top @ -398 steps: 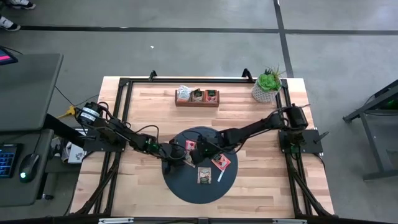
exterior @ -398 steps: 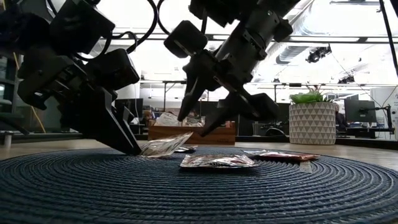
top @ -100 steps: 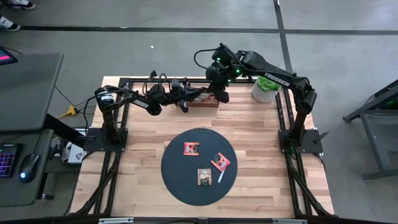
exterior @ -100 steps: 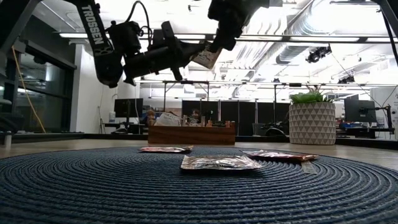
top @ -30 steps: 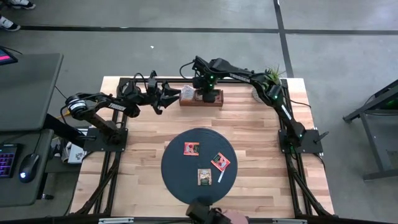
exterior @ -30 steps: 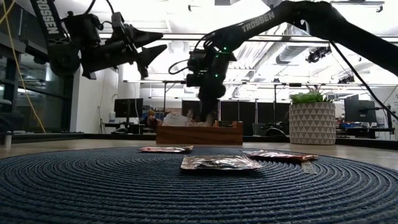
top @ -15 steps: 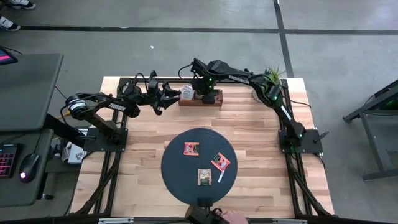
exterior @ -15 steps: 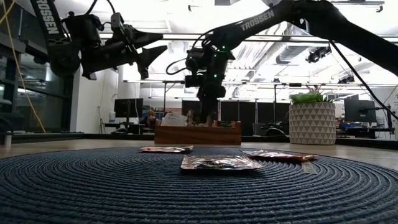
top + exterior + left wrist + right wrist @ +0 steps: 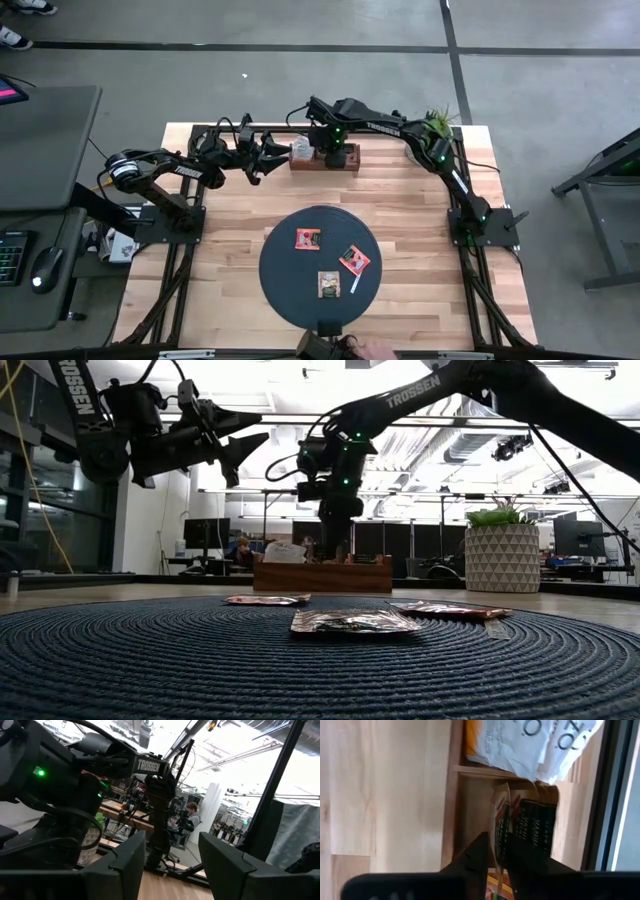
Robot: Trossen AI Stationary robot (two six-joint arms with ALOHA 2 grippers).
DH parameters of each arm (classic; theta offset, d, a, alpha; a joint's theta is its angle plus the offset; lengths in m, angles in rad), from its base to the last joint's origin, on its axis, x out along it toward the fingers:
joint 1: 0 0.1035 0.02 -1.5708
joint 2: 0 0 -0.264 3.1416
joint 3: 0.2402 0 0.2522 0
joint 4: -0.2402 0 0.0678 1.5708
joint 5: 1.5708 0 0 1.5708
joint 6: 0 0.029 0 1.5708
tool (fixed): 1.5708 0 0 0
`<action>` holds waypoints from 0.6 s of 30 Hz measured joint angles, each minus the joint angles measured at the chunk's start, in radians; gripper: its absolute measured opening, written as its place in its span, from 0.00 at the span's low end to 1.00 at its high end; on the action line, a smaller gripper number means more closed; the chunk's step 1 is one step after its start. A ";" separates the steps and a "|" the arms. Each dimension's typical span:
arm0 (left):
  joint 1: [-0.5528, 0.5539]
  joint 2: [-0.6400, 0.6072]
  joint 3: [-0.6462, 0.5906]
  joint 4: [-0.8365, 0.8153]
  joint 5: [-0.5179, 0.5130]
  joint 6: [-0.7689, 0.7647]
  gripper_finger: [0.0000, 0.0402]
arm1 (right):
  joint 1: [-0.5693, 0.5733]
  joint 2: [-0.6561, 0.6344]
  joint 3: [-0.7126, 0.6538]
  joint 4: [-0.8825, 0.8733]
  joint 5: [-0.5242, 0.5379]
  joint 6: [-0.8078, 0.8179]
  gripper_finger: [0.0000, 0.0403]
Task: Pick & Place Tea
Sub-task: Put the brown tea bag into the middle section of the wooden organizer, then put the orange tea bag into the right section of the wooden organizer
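Wooden box point(image 9: 323, 159) walls half-hide your right gripper point(image 9: 501, 851), pinching an upright tea sachet point(image 9: 500, 827) inside; left gripper point(image 9: 278, 150) hovers spread nearby; three sachets point(image 9: 307, 239) sit on the mat point(image 9: 285, 285).

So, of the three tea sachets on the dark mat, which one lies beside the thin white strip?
The red sachet, rotated like a diamond, the rightmost one.

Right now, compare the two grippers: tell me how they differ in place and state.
The right gripper is down in the wooden box, its fingers close around a tea sachet standing on edge. The left gripper hangs in the air beside the box, open and empty. Both are at the table's far edge, away from the dark round mat.
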 joint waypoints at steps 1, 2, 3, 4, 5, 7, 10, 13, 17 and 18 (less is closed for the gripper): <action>0.000 0.000 0.000 0.000 0.000 0.000 0.45 | 0.003 0.000 0.000 0.000 0.000 0.000 0.15; 0.000 0.000 0.000 0.000 0.000 0.000 0.45 | 0.005 0.000 0.000 0.000 0.000 0.001 0.17; 0.000 0.000 0.000 0.000 0.000 0.000 0.45 | 0.007 0.000 0.000 0.000 0.000 0.001 0.20; 0.000 0.000 0.000 0.000 0.001 0.000 0.45 | 0.010 0.000 0.000 0.000 -0.001 0.001 0.22; 0.000 0.000 0.000 0.000 0.001 0.000 0.45 | 0.011 0.000 0.000 0.000 0.000 0.002 0.24; 0.000 0.000 0.000 0.000 0.006 -0.001 0.45 | 0.015 0.000 0.000 -0.002 0.001 0.009 0.28; 0.000 0.000 0.000 0.000 0.017 -0.004 0.45 | 0.018 -0.009 0.000 -0.010 0.003 0.020 0.32; 0.000 0.000 0.000 0.001 0.018 -0.005 0.45 | 0.020 -0.040 0.000 -0.010 0.005 0.024 0.35; 0.000 0.000 0.000 0.001 0.019 -0.005 0.45 | 0.022 -0.110 0.000 -0.012 0.016 0.033 0.37; 0.000 0.000 0.000 0.001 0.022 -0.005 0.45 | 0.022 -0.131 0.000 -0.021 0.018 0.047 0.37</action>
